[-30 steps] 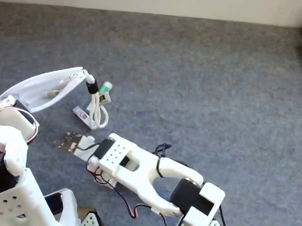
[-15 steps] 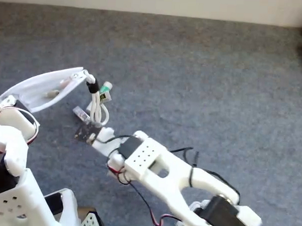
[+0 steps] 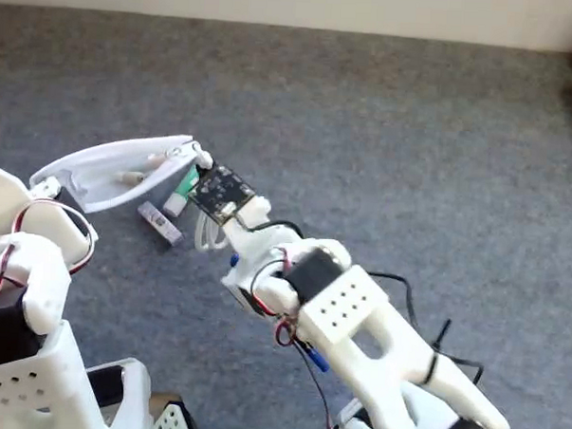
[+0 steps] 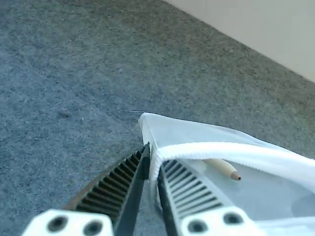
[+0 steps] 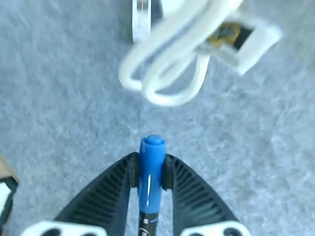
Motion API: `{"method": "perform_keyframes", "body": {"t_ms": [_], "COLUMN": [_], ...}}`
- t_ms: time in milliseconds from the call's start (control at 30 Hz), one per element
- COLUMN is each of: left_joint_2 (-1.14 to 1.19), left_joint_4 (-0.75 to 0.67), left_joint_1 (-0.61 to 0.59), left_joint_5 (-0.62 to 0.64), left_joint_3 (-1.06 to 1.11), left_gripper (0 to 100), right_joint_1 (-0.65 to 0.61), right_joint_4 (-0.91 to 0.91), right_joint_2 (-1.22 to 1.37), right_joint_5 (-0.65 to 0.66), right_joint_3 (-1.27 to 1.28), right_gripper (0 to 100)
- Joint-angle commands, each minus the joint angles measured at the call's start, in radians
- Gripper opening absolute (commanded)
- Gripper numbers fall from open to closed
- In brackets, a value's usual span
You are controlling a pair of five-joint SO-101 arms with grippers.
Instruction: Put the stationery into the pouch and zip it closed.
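The white pouch (image 3: pixel 117 166) lies open at the left with a pencil (image 4: pixel 222 169) and other small things inside. My left gripper (image 4: pixel 151 153) is shut on the pouch's rim (image 4: pixel 206 147), at its near-left end (image 3: pixel 67 194). My right gripper (image 5: pixel 149 160) is shut on a blue pen (image 5: pixel 149 173), cap pointing forward. It hovers just right of the pouch mouth; the pen tip (image 3: pixel 235 261) peeks out beneath the arm. A looped white cable (image 5: pixel 165 73) lies on the carpet just ahead of the pen.
A small lilac stick (image 3: pixel 160 222) and a green-and-white piece (image 3: pixel 181 193) lie by the pouch mouth next to the cable (image 3: pixel 207 236). Grey carpet (image 3: pixel 412 154) stretches to the right and back. The arm bases stand at the near edge.
My right arm has swung away from the near edge toward the pouch mouth, carrying the blue pen. The left arm and the pouch have shifted slightly to the right.
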Motion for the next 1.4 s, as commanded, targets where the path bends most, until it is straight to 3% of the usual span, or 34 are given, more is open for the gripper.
{"method": "perform_keyframes", "body": {"t_ms": [0, 233, 633, 1000, 1367], "left_joint_2": [-0.025, -0.025, -0.024, -0.018, -0.018], "left_joint_4": [-0.026, -0.034, -0.114, -0.112, -0.112], "left_joint_1": [0.025, 0.028, 0.027, 0.027, 0.028], "left_joint_5": [0.006, -0.021, -0.023, -0.026, -0.026], "left_joint_3": [-0.012, 0.018, 0.084, 0.084, 0.084], "left_gripper": [1, 1, 1, 1, 1], "right_joint_1": [0.016, 0.016, 0.016, 0.016, 0.015], "right_joint_4": [-0.021, -0.041, -0.176, -0.702, -1.064], "right_joint_2": [-0.116, -0.334, -0.636, -0.717, -0.714], "right_joint_5": [-0.015, -0.02, -0.292, -0.331, -0.331], "right_joint_3": [-0.012, 0.033, 0.073, 0.246, 0.254], "right_gripper": [0.5, 0.5, 0.5, 0.5, 0.4]}}
